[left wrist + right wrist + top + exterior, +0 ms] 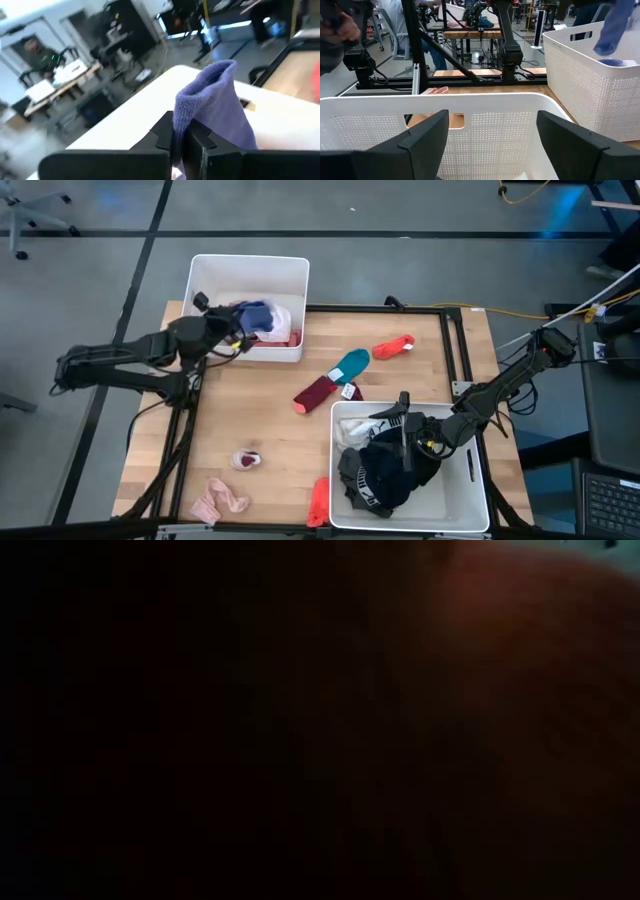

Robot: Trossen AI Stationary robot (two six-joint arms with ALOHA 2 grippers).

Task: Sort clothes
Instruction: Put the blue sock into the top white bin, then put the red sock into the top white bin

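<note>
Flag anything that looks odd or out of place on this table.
The low view is almost black with a reddish cast, so something blocks that camera. A red garment lies at the table's near edge; whether it is the cause, I can't tell.

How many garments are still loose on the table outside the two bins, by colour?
Red-orange: 2, one sock at the far side, one at the near edge
Teal sock: 1
Maroon: 2, a sock and a small tagged piece
Pink: 2, a small piece and a garment
Total: 7
</note>
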